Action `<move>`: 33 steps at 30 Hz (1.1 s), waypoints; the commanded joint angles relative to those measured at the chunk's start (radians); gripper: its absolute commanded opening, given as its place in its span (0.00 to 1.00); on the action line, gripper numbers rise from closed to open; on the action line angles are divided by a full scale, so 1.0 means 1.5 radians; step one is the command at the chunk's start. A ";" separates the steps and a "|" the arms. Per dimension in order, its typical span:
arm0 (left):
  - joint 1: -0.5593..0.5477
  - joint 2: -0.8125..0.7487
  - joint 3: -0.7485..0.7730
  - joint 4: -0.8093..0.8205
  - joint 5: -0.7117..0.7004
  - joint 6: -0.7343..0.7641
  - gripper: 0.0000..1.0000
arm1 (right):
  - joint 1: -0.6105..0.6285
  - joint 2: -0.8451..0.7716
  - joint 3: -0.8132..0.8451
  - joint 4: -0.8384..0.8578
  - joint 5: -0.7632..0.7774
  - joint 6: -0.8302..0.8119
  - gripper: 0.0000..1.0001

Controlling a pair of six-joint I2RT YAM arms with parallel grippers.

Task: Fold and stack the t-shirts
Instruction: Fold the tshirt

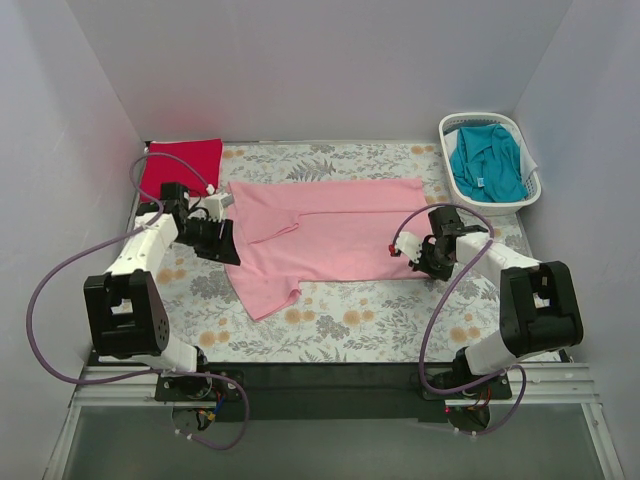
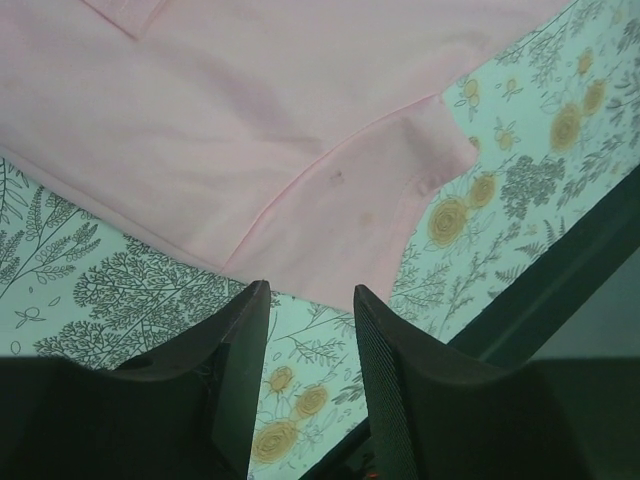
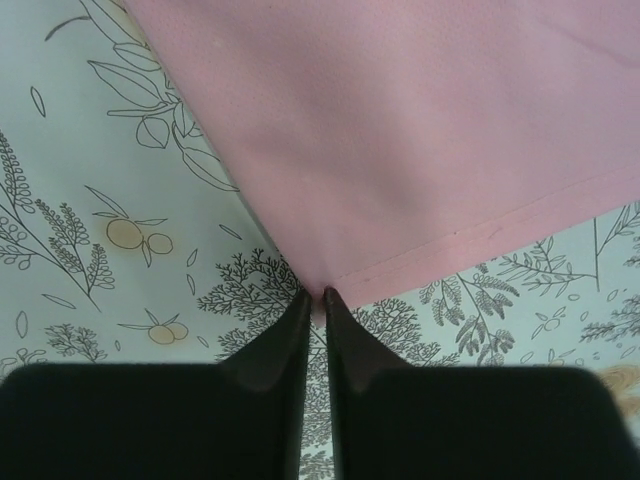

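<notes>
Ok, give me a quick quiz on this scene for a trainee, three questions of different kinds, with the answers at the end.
1. True or false: the teal t-shirt lies inside the white basket.
2. Which gripper pinches a hem corner of the pink t-shirt? A: left. B: right. C: neither.
3. Fill in: the red t-shirt lies at the far ___ corner of the floral cloth.

Key
1. True.
2. B. The right gripper is shut on the corner. The left gripper is open beside the sleeve, with only cloth showing between its fingers.
3. Left.
</notes>
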 commanded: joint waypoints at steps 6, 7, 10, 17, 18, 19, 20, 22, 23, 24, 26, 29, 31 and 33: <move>-0.081 -0.100 -0.076 0.067 -0.108 0.169 0.34 | 0.002 0.007 0.002 0.015 0.010 0.000 0.01; -0.098 -0.109 -0.091 0.087 -0.126 0.179 0.34 | 0.001 0.004 0.006 0.014 0.010 0.000 0.01; -0.158 -0.130 -0.136 0.117 -0.178 0.227 0.33 | 0.002 0.004 0.015 0.007 0.008 0.007 0.01; -0.210 -0.107 -0.180 0.173 -0.226 0.256 0.37 | 0.002 0.000 0.029 -0.011 -0.003 0.016 0.01; -0.218 -0.103 -0.188 0.175 -0.230 0.265 0.39 | 0.002 0.000 0.030 -0.011 -0.003 0.015 0.01; -0.220 -0.104 -0.193 0.177 -0.233 0.270 0.39 | 0.002 -0.001 0.030 -0.013 -0.002 0.015 0.01; -0.223 -0.104 -0.198 0.178 -0.240 0.275 0.40 | 0.001 -0.002 0.029 -0.013 0.000 0.015 0.01; -0.230 -0.107 -0.217 0.178 -0.245 0.291 0.40 | 0.002 -0.003 0.030 -0.014 0.004 0.013 0.01; -0.231 -0.108 -0.223 0.176 -0.249 0.293 0.40 | 0.001 -0.002 0.032 -0.013 0.003 0.013 0.01; -0.233 -0.110 -0.229 0.179 -0.250 0.297 0.40 | 0.002 -0.001 0.032 -0.013 0.002 0.013 0.01; -0.234 -0.114 -0.247 0.186 -0.256 0.300 0.40 | 0.001 0.002 0.035 -0.014 0.001 0.015 0.01; -0.236 -0.111 -0.273 0.217 -0.276 0.292 0.40 | 0.002 0.007 0.038 -0.015 0.000 0.018 0.01; -0.241 -0.107 -0.292 0.248 -0.293 0.283 0.42 | 0.002 0.008 0.039 -0.014 -0.001 0.021 0.01; -0.251 -0.103 -0.302 0.257 -0.296 0.266 0.41 | 0.002 0.010 0.039 -0.015 -0.003 0.021 0.01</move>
